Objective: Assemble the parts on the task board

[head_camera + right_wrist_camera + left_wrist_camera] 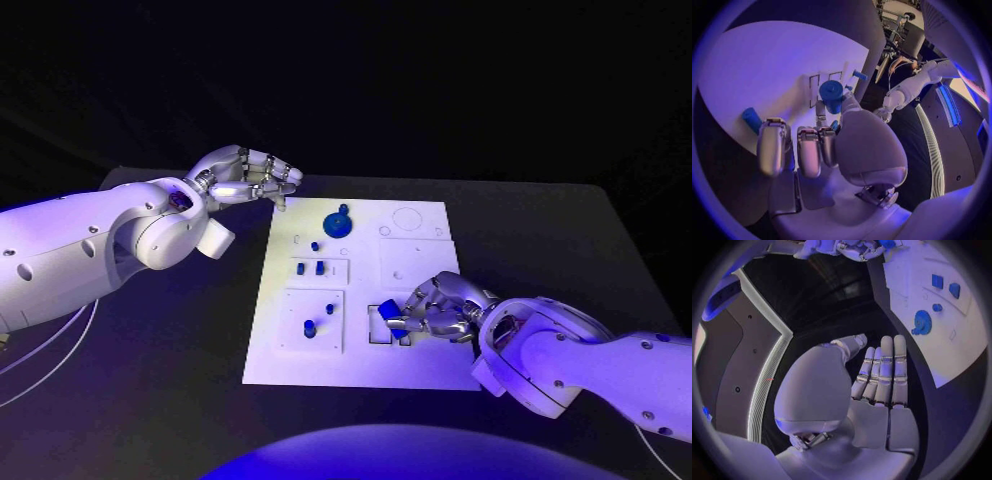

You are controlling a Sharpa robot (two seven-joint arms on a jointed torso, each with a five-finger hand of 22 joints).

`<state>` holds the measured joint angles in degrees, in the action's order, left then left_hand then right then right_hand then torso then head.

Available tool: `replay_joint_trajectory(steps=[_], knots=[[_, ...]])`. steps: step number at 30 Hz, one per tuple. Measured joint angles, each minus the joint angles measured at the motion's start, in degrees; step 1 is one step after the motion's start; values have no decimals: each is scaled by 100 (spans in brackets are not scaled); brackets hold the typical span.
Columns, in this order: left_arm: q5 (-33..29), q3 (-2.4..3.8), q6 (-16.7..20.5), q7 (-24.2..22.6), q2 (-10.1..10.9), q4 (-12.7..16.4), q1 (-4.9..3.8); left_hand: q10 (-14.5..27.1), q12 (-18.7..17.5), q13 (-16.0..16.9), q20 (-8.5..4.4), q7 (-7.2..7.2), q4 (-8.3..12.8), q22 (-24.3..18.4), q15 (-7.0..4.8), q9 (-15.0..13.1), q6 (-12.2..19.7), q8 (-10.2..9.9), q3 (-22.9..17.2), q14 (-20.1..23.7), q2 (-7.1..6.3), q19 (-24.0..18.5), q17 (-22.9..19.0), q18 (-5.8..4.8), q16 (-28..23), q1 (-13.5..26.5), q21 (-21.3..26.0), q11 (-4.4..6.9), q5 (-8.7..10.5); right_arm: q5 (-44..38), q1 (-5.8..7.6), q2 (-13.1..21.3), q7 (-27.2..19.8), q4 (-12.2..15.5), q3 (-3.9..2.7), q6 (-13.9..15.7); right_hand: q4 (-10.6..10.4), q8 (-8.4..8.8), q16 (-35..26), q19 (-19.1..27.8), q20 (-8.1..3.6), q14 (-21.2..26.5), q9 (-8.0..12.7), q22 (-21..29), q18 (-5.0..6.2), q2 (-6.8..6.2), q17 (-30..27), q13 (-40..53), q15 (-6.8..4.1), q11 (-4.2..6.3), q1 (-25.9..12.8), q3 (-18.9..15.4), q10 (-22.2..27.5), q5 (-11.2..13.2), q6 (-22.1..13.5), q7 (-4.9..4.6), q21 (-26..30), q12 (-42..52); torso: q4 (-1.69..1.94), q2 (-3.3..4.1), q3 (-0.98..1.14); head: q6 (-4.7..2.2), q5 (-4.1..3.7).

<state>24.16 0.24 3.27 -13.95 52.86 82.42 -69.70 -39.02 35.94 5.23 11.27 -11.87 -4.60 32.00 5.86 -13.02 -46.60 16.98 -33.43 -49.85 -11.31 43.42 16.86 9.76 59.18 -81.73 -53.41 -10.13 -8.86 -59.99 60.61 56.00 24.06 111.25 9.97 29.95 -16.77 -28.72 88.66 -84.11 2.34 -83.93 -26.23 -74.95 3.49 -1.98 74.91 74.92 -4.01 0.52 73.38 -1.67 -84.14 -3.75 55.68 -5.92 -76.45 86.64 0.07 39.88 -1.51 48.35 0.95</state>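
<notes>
Pinching blue part point(832, 95) over task board point(274, 350): right robot hand point(437, 310); left robot hand point(248, 177) empty, fingers straight.

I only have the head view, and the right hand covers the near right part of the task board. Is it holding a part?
Observer: In the right wrist view, the right hand seems to pinch a blue cylindrical part between its thumb and a finger, over the task board.
Operator: Anything else blue near those fingers?
Observer: Yes, another blue part sits beside the outermost finger. I cannot tell whether they touch.
Operator: And the left hand's palm?
Observer: In the left wrist view, the left hand holds nothing. Its fingers are straight and side by side.
</notes>
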Motion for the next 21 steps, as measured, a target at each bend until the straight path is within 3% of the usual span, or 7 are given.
replay_joint_trajectory(steps=[7, 15, 19, 21], knots=[[0, 0, 1, -3, -3, 0, 0, 0, 0, 0, 0, 0, 0, 0, 21, 0, 0, 0, 0, 21, 0, 0, 0, 0, 0, 0, 0, 0, 0, 0, -33, -104, -4, -70, -1, 38, 2, -31, 0, 0, 0, 0, -13, 0, 0, -29, 0, 0, 0, 0, -132, -63, 0, 0, 152, 127, 0, 0, -1, 0, 5, 4, 7], [0, 0, 2, -4, 0, -1, 0, 0, 0, 1, 0, 0, 0, 0, 21, 1, 0, 0, 0, 21, 0, 0, -1, 0, 0, 0, 0, 0, 0, -6, -56, -171, -12, -109, -2, 65, 2, -32, 0, 2, -2, 0, -13, 1, 0, -30, 0, -1, 0, 0, -132, -64, 0, 0, 228, 184, 1, 0, -3, 4, 8, 10, 8], [0, 0, 2, -4, 5, -1, 0, 0, 0, 1, 0, 0, 0, 1, 21, 1, 0, 0, 0, 21, 0, 0, -1, 0, 0, 0, 0, 0, 0, -6, -63, -179, -16, -117, -2, 69, 0, -55, 0, 21, -20, 0, -45, 1, 1, 29, 0, -1, 0, 0, -264, -141, 0, 1, 318, 273, 1, 0, 2, 4, 8, 13, 2], [0, 0, 3, -4, 7, -1, 0, 0, 0, 1, 0, 0, 0, 1, 21, 1, 0, 0, 0, 21, 0, 0, -1, 0, 0, 0, 0, 0, 0, -4, -63, -186, -19, -117, -2, 69, 3, -41, 0, 21, -20, 0, -35, 2, 0, 28, 0, -1, 0, 0, -332, -187, 0, 0, 307, 263, 1, 0, 2, 5, 7, 20, 1]])
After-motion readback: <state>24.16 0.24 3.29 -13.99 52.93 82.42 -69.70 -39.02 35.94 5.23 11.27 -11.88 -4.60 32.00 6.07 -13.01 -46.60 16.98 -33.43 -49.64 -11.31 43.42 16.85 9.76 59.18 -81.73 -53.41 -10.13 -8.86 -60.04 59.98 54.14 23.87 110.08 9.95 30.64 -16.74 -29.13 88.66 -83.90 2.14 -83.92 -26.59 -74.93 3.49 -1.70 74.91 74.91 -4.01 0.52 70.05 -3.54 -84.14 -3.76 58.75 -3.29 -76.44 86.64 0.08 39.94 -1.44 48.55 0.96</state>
